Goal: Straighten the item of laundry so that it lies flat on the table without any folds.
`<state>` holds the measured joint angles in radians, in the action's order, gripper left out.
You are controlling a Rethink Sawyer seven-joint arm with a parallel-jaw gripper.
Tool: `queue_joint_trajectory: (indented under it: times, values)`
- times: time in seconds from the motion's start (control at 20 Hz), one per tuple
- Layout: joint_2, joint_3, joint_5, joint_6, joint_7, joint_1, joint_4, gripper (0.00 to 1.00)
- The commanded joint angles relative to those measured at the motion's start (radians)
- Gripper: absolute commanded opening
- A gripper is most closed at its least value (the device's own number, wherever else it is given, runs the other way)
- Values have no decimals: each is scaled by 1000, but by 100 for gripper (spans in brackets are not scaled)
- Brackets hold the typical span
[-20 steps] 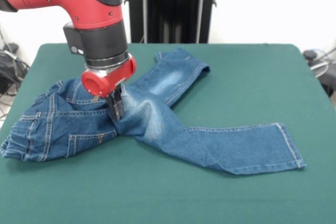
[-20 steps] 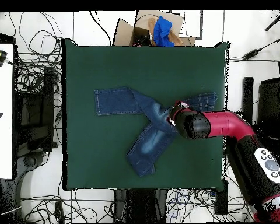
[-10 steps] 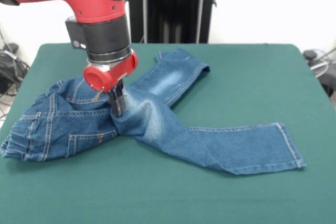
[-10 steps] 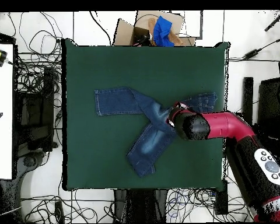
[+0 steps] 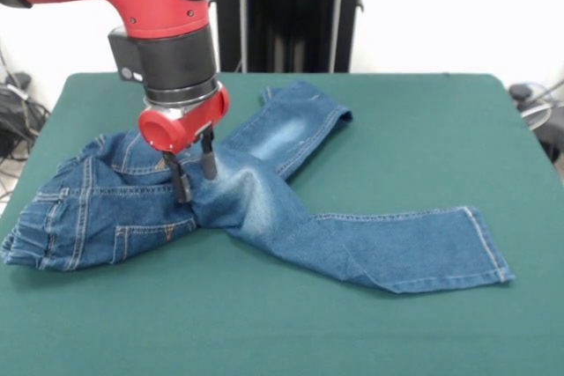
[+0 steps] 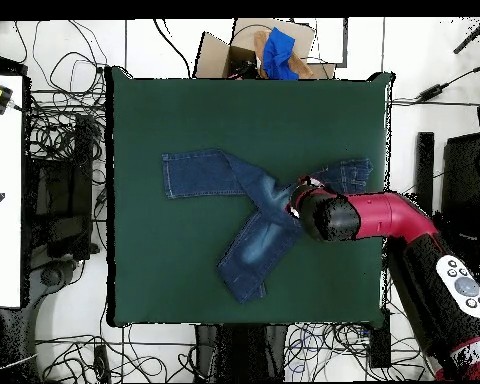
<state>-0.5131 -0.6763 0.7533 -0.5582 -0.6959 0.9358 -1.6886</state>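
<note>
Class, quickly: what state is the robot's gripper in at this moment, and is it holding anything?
Gripper: open, fingers apart just above the crotch of the jeans, holding nothing.

Bare table [image 5: 414, 129] flanks the sprawled jeans [image 5: 264, 209] on all sides

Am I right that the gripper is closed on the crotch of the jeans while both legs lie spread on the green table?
Not quite: the front view shows the gripper open, its fingers apart over the crotch of the jeans, gripping nothing. Both legs do lie spread on the green table.
</note>
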Motion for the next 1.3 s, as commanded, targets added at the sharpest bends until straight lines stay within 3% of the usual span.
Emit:
queue_joint_trajectory:
  times: [0.05, 0.85, 1.1, 1.3]
  values:
    - [12, 68, 50, -60, -9, -35, -28, 100]
    - [31, 80, 46, -72, 11, 1, -31, 100]
    - [28, 129, 66, -100, -11, -21, -22, 100]
    - [-65, 202, 43, -205, -16, 9, -84, 100]
